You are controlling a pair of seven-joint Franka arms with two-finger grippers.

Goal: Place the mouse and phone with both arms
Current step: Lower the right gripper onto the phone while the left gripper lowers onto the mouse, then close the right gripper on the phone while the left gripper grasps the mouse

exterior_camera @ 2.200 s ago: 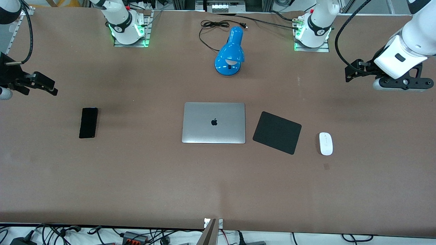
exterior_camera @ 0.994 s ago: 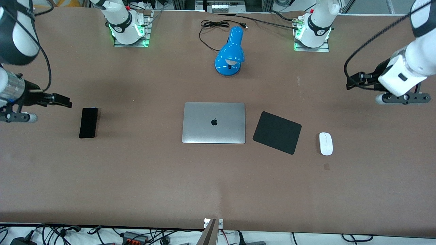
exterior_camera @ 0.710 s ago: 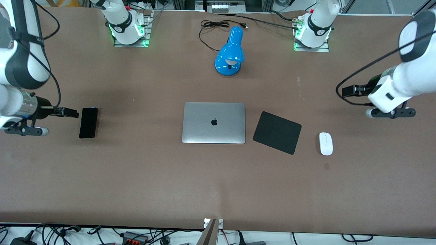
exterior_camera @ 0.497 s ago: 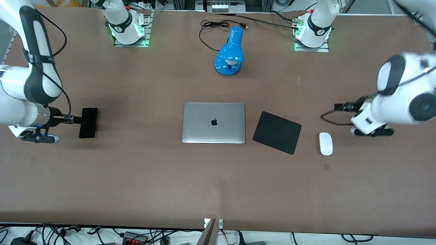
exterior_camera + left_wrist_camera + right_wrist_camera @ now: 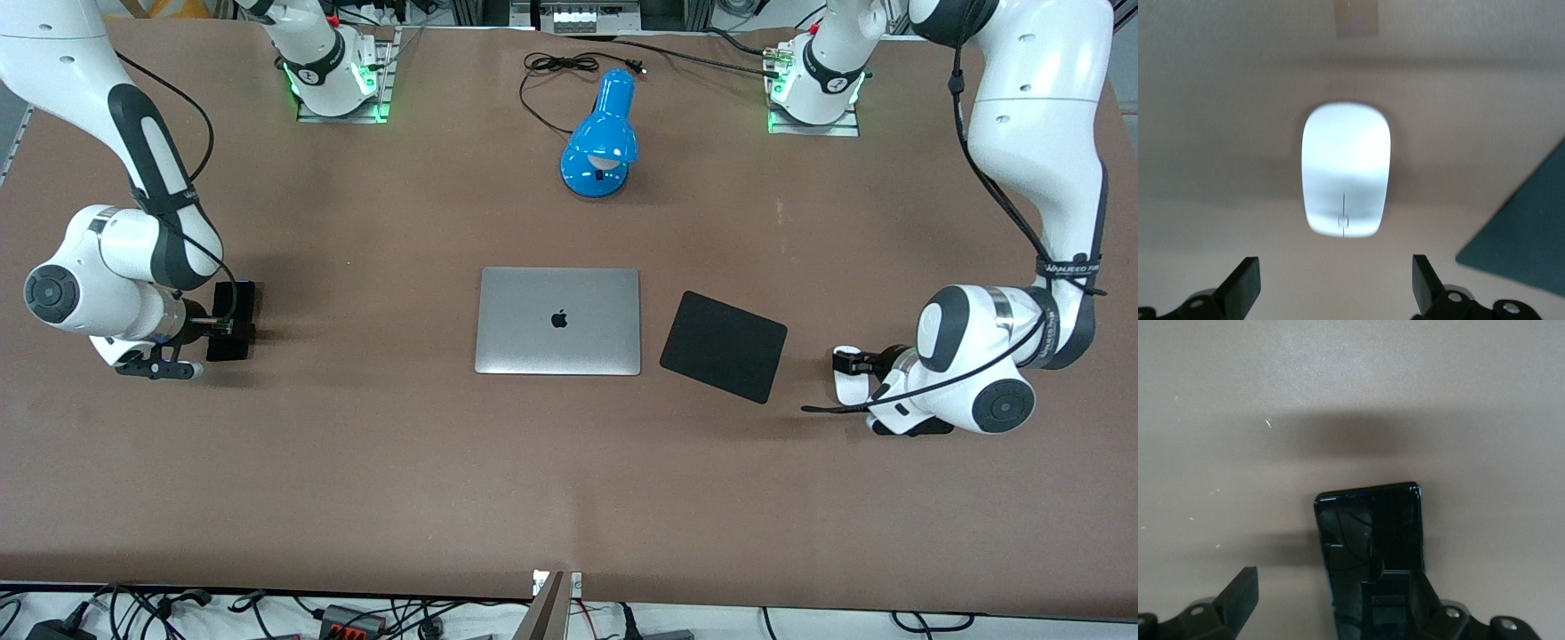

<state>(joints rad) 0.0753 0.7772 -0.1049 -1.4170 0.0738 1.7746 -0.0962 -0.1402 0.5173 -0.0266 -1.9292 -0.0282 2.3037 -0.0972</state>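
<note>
Mouse [image 5: 1345,170], just one, between spread left gripper [image 5: 1335,293] fingers; one phone [image 5: 1368,540] beneath spread right gripper [image 5: 1335,603]. Two arms, both low over table [image 5: 356,462].

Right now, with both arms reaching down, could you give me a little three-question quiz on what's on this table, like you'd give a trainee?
1. True or false: the left tool is already shut on the mouse.
2. Which thing lies between the laptop and the mouse? A) blue lamp B) black mouse pad C) phone
3. Fill in: the right tool is open and down at the ____.

Key:
1. False. Its fingers are open and spread wider than the mouse, which lies on the table.
2. B.
3. phone, toward the right arm's end of the table.
</note>
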